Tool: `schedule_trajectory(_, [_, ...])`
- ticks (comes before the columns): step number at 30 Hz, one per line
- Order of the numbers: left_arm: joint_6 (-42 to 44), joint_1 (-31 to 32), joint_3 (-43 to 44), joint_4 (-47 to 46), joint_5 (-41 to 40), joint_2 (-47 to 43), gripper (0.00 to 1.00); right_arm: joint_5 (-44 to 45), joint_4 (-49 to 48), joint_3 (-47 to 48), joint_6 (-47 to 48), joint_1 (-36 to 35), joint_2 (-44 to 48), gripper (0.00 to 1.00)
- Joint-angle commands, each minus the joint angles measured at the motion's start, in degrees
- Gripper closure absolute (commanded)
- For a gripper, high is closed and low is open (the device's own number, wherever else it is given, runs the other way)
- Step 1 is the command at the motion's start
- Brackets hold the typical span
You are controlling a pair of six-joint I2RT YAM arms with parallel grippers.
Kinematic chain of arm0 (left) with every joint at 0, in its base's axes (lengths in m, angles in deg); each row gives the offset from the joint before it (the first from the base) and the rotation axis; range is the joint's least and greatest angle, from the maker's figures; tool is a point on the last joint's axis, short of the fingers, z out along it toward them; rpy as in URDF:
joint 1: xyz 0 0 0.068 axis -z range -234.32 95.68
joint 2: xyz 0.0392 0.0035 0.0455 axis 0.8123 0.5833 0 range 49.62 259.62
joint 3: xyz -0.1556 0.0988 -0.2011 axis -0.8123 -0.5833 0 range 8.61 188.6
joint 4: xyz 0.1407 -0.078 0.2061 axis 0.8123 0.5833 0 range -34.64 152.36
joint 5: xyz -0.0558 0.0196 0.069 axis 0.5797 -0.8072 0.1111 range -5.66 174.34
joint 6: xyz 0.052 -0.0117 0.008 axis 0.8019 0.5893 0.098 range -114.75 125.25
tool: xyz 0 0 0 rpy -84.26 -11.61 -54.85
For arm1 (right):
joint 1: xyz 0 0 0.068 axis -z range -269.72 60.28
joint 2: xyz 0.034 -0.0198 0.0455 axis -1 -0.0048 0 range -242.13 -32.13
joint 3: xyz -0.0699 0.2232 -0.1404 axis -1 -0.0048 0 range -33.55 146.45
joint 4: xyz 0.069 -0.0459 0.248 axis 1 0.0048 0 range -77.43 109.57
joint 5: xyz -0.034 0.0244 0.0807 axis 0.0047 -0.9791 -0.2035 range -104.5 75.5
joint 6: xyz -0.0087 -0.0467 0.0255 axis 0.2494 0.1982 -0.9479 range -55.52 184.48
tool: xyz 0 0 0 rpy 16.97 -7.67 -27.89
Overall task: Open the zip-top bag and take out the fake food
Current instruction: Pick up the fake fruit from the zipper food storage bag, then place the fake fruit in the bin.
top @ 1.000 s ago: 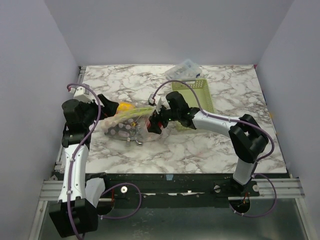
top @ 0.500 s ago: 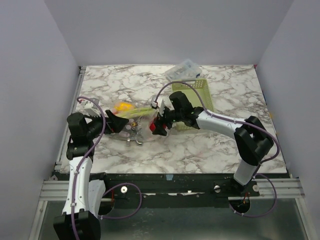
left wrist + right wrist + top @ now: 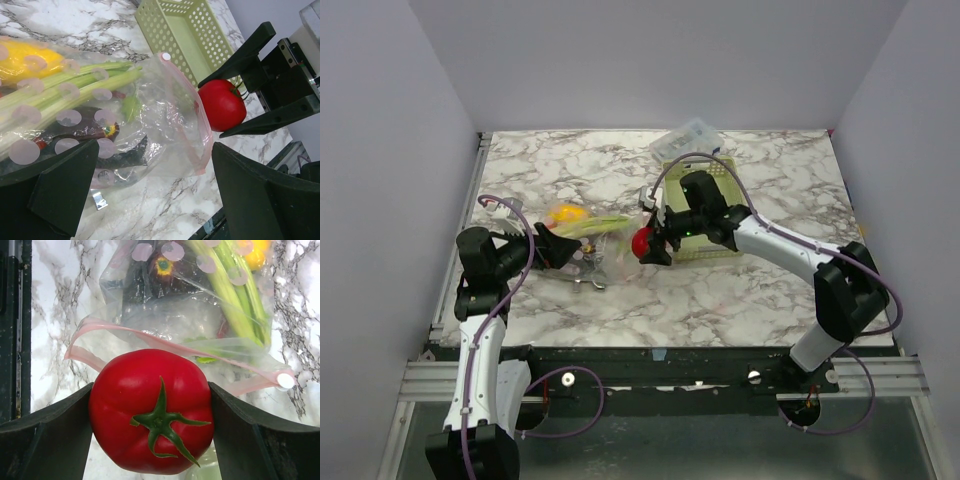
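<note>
1. The right fingers (image 3: 45, 440) squeeze the red tomato (image 3: 152, 410), just at 3 o'clock of the open mouth of the zip-top bag (image 3: 170, 120).
2. The left fingers (image 3: 60, 190) are spread wide apart at the bag's 9 o'clock end.

Marble table (image 3: 720, 290): zip-top bag (image 3: 585, 245), basket (image 3: 725, 175), box (image 3: 688, 138)

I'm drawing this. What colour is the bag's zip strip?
Pale pink zip strip on the zip-top bag; clearest in the right wrist view.
</note>
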Motion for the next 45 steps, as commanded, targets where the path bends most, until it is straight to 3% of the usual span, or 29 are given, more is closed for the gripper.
schedule_trajectory(1, [-0.13, 0.14, -0.27, -2.12, 2.25, -0.09, 0.01, -6.83, 3.91, 0.27, 3.07, 2.34, 2.29, 0.57])
schedule_trajectory(10, [-0.58, 0.13, -0.09, -2.17, 2.47, 0.82, 0.01, -10.46, 0.67, -2.58, 0.71, 9.44, 5.85, 0.57])
schedule_trajectory(24, [-0.6, 0.11, 0.17, -2.11, 2.6, 1.63, 0.01, -9.07, -17.76, -9.77, -15.17, 23.67, 6.14, 0.56])
schedule_trajectory(39, [-0.94, 0.16, 0.22, -2.3, 2.86, 2.16, 0.01, 4.62, -24.62, -12.33, -18.91, 25.39, 1.43, 0.54])
schedule_trajectory(45, [-0.94, 0.13, 0.36, -2.29, 3.04, 2.86, 0.01, 7.11, -18.36, -2.43, -22.07, 25.3, -7.84, 0.55])
